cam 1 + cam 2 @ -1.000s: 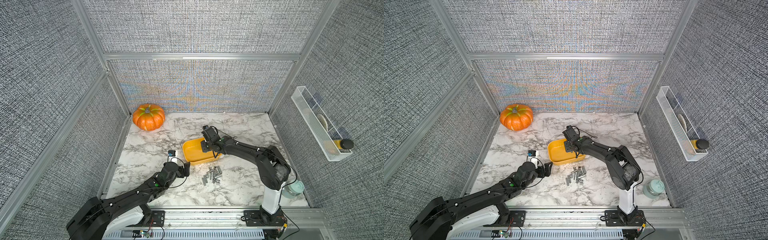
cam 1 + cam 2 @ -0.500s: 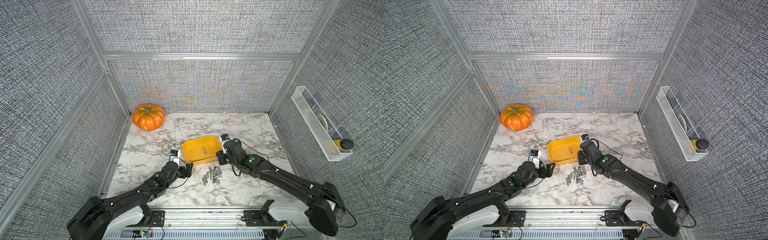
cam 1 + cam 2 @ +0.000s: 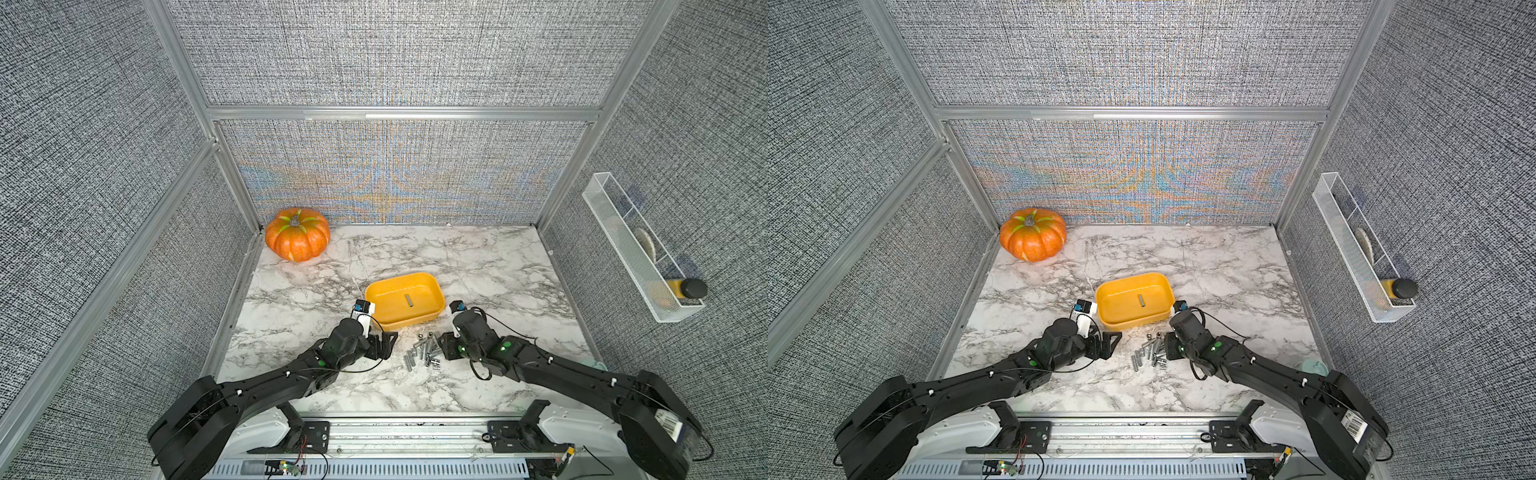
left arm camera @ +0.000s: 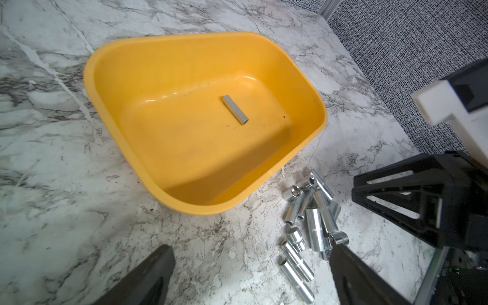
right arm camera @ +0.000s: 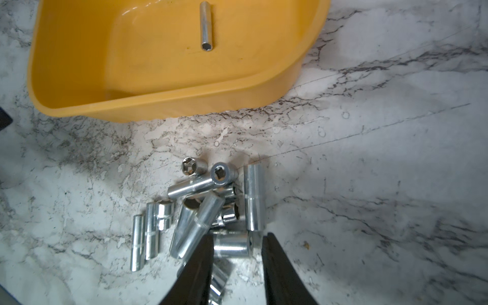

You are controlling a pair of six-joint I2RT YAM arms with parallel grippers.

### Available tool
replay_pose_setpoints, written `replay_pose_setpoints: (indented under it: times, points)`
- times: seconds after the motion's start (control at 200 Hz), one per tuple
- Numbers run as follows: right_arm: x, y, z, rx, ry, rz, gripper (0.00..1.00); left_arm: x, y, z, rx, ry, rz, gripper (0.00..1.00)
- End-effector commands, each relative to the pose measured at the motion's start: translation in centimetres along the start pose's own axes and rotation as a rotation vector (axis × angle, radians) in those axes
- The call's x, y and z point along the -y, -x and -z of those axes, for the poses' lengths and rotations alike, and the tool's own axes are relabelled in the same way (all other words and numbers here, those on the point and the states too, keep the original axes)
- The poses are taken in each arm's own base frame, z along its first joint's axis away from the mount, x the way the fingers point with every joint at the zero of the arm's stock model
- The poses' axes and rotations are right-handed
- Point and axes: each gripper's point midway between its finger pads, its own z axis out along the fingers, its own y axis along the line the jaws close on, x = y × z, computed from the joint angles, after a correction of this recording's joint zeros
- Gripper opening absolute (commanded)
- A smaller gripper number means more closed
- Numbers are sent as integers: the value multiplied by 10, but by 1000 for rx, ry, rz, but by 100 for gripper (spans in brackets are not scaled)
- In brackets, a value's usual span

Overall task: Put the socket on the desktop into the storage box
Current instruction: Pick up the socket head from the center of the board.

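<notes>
Your right hand (image 5: 237, 237) is sitting low over the right edge of the pile of sockets (image 5: 200, 211), with its two black fingers (image 5: 200, 264) standing narrowly apart on either side of a short socket (image 5: 231, 247) that is lying crosswise between them. One end of it is looking pressed against a finger. The other end is showing a sliver of shadow, so I cannot tell you whether the hand is clamping it or only straddling it. The short socket is lying on the marble counter (image 5: 369, 158) among the others.

Your left hand (image 4: 250, 248) is hanging released, fingers spread wide with nothing between them. In both top views it is sitting just beside the near left corner of the yellow box (image 3: 399, 277), with the pile lying between your two hands.

The rest of the pile is lying in a loose heap on the counter, just in front of the box's near wall, some leaning on each other and two showing their open ends. One slim socket (image 4: 235, 109) is lying flat inside the box, near the middle of its floor.

Farther out, a pumpkin (image 3: 298, 234) is sitting in the far left corner of the counter, and a wire basket (image 3: 631, 253) is hanging on the right wall, holding a bottle (image 3: 685, 288) at its near end.
</notes>
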Motion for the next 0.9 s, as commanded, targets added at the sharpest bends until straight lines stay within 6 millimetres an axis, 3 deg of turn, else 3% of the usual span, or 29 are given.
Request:
replay_pose_setpoints:
  times: [0.0, 0.44, 0.891]
  points:
    - [-3, 11, -9, 18, 2, -10, 35, 6, 3, 0, 9, -24, -11, 97]
    - [9, 6, -34, -45, -61, 6, 31, 10, 2, -1, -3, -44, -3, 97]
    - [22, -4, -44, -77, -125, -1, 29, 10, -2, -6, -26, -45, 1, 97]
